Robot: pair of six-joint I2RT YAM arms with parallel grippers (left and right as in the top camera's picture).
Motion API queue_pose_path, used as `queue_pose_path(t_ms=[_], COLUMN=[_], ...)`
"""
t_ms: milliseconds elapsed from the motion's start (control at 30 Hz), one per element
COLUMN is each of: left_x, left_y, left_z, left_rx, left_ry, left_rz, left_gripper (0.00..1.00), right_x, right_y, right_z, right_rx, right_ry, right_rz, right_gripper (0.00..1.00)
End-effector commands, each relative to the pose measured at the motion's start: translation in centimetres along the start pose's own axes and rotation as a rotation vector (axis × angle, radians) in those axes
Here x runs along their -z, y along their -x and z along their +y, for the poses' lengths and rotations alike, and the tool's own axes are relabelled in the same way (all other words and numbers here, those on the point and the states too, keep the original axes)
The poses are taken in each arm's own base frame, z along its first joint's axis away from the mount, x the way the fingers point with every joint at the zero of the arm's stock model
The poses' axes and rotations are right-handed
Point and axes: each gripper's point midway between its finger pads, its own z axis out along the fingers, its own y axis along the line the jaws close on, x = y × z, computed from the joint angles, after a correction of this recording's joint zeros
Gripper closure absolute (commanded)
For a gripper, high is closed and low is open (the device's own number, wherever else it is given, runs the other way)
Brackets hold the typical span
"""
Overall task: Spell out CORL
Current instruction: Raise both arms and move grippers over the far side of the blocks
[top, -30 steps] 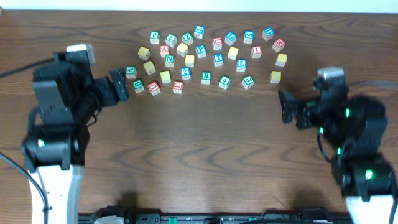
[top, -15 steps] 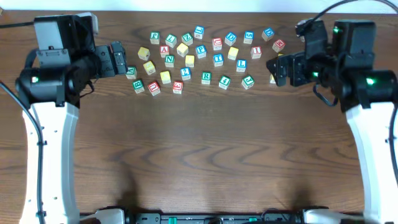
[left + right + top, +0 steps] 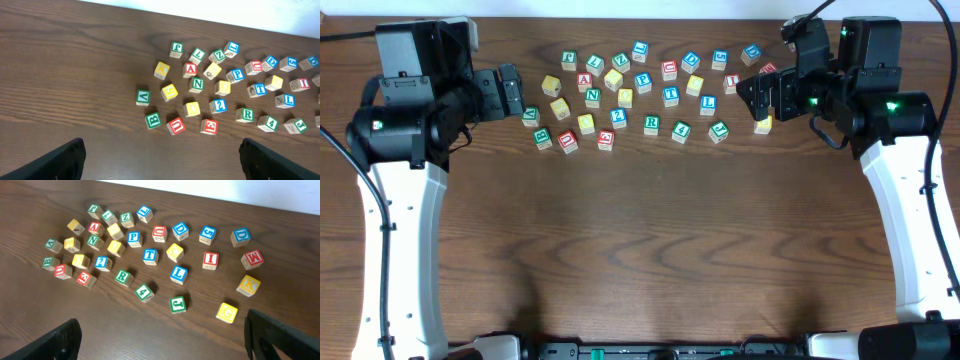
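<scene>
**Letter cubes on the table, both grippers empty.** A scatter of small wooden letter cubes [image 3: 671, 96] is spread over the far part of a dark brown wooden table [image 3: 640, 250].

- **R cube:** The green-faced wooden cube with a white R [image 3: 122, 276] is found in the scatter's near row. It is flanked by a blue-faced cube with a white 2 [image 3: 102, 262] on its left and a green-faced cube with a white 4 [image 3: 143, 292] on its right, and is touched by neither.
- **L cube:** The blue-faced wooden cube with a white L [image 3: 178, 273] is set to the right of the green R cube and slightly farther back, apart from it.
- **Yellow cubes:** One yellow-topped wooden cube [image 3: 116, 247] is placed just behind and left of the green R cube. A second yellow-topped wooden cube [image 3: 174, 251] is placed behind and right of it, just beyond the blue L. No letter can be read on either top.

All four are seen lying apart from one another among the other cubes.

The left gripper [image 3: 161, 145] is poised above the table well to the left of the green R cube, by the scatter's left edge. Its fingers are spread wide with nothing between them. The right gripper [image 3: 161, 319] is poised well to the right of the green R cube, over the scatter's right edge, likewise spread wide and empty.
</scene>
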Motion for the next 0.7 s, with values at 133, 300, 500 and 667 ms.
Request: queue_pose_path(t_ms=[133, 300, 500, 667], left_x=[0.7, 0.7, 0.8, 0.0], left_y=[0.6, 0.5, 1.2, 1.5], left_z=[-0.4, -0.4, -0.5, 0.2], left_rx=[-0.011, -0.011, -0.013, -0.009], left_ry=[-0.015, -0.014, -0.017, 0.021], left_rz=[-0.014, -0.011, -0.04, -0.043], left_gripper=[0.04, 0.04, 0.04, 0.04], right_x=[-1.1, -1.1, -1.2, -1.7], right_y=[-0.8, -1.0, -0.9, -0.3], right_z=[0.3, 0.7, 0.1, -0.5], right_rx=[-0.065, -0.071, -0.152, -0.203], right_ry=[0.028, 0.054, 0.018, -0.013], right_rz=[0.047, 0.058, 0.055, 0.034], right_gripper=[0.01, 0.01, 0.02, 0.03])
